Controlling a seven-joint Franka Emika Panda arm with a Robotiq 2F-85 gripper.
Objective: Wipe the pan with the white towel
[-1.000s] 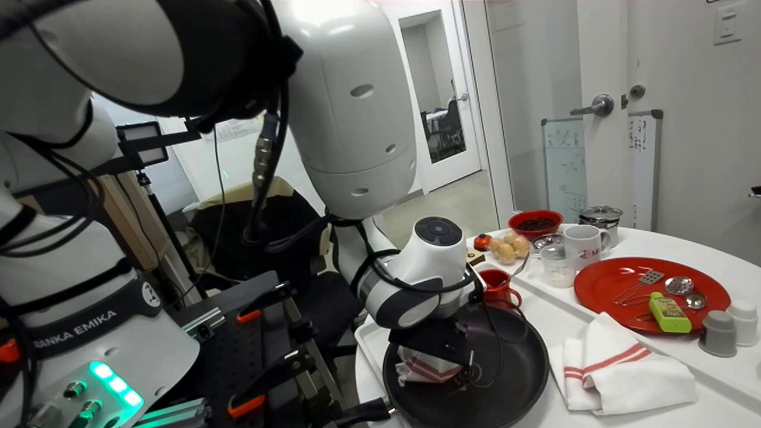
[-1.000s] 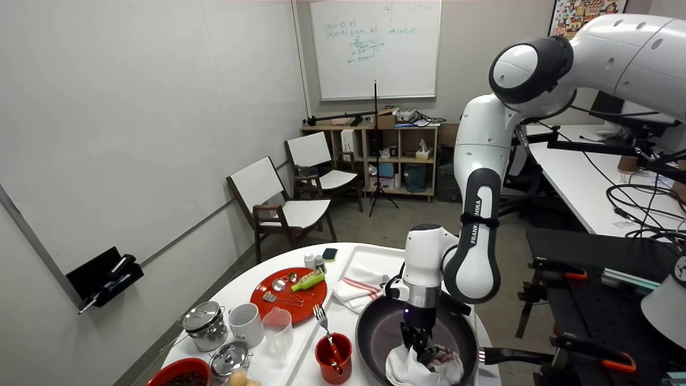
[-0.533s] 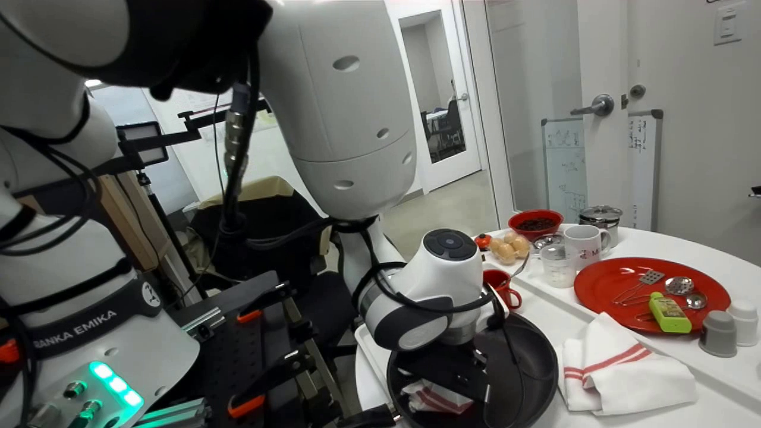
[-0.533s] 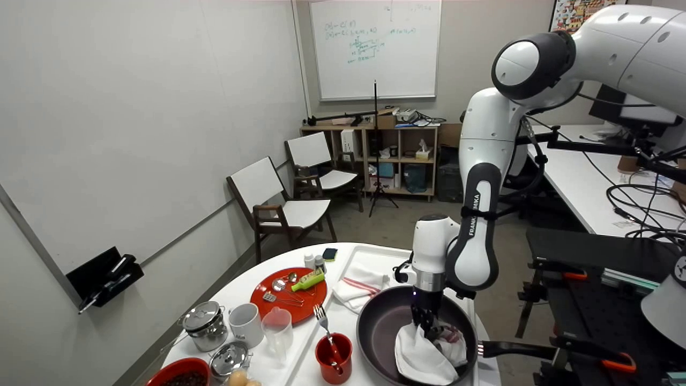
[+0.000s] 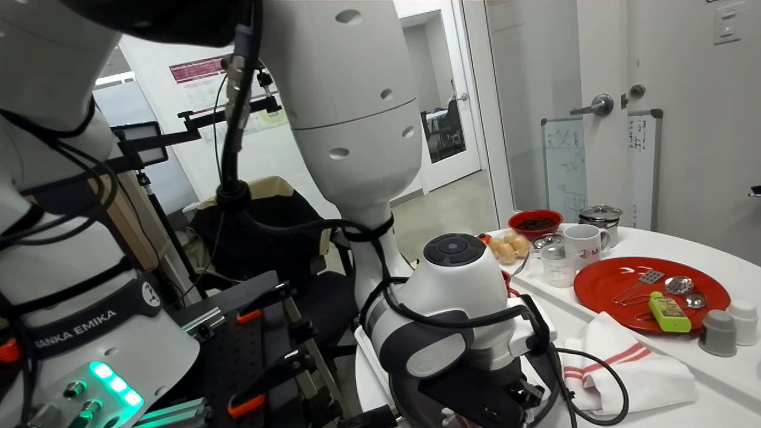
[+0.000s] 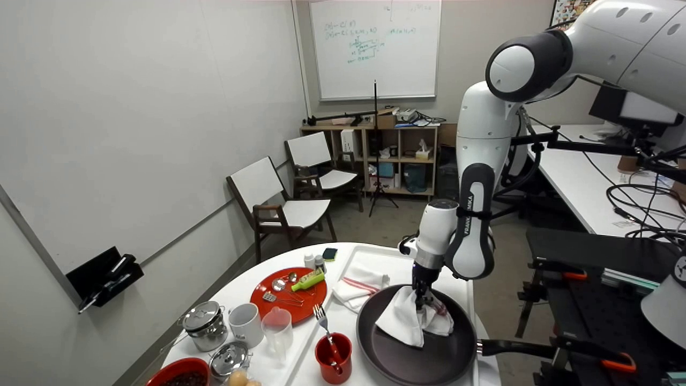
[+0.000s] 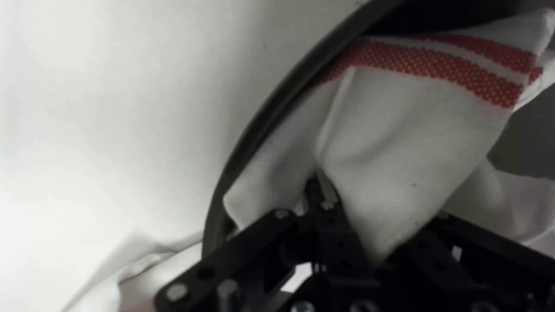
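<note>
— Please, where do you see the white towel [image 6: 397, 323]?

— It lies inside the dark pan [image 6: 423, 365], bunched under the gripper [image 6: 421, 301], with a wide flap spread toward one side. In the wrist view, its red stripes run up to the pan's rim.

— And the fingers [image 7: 334, 238], are they wide?

— No, they are narrow, and they hold a fold of this towel. In an exterior view, the robot arm [image 5: 419, 333] and the gripper hide the most of the cloth.

— I notice one more cloth.

— Correct. The folded towel [image 6: 356, 287] lies just beside the pan; whether they touch, I cannot tell.

— What else is near?

— The red mug [image 6: 333, 370], with a fork [image 6: 325, 323] inside, stands near the pan. The pan's handle [image 6: 517, 348] points away from this mug. Farther off, the red plate [image 6: 315, 301] carries metal utensils [image 6: 278, 284] and a green bottle [image 6: 308, 280].
</note>
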